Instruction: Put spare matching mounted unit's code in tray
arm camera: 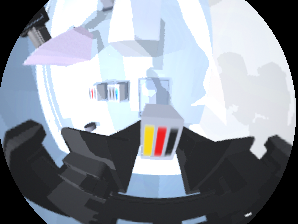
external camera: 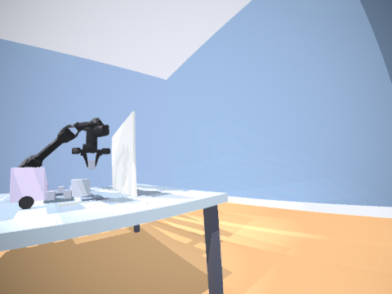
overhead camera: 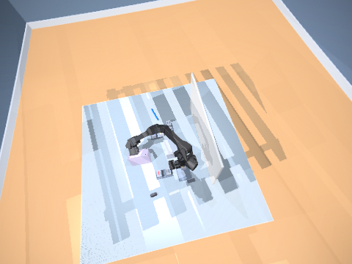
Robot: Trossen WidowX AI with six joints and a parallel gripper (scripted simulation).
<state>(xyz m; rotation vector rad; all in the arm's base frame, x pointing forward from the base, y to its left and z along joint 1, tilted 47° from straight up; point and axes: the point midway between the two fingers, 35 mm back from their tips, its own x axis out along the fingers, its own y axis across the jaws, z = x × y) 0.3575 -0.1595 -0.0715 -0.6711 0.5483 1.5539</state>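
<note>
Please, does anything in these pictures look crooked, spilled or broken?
No, nothing stands out as spilled or broken. The block with yellow, red and black stripes sits fairly straight between the fingers, and the white panel stands upright.

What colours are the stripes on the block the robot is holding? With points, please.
Yellow, red and black on the block [external camera: 91, 164] [arm camera: 161, 117]; wrist view shows best.

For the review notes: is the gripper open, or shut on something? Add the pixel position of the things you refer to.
Shut on a striped block [external camera: 91, 164] [arm camera: 159, 141]: the gripper [overhead camera: 183, 166] [external camera: 91, 164] [arm camera: 157, 123] has it pinched between both fingers.
</note>
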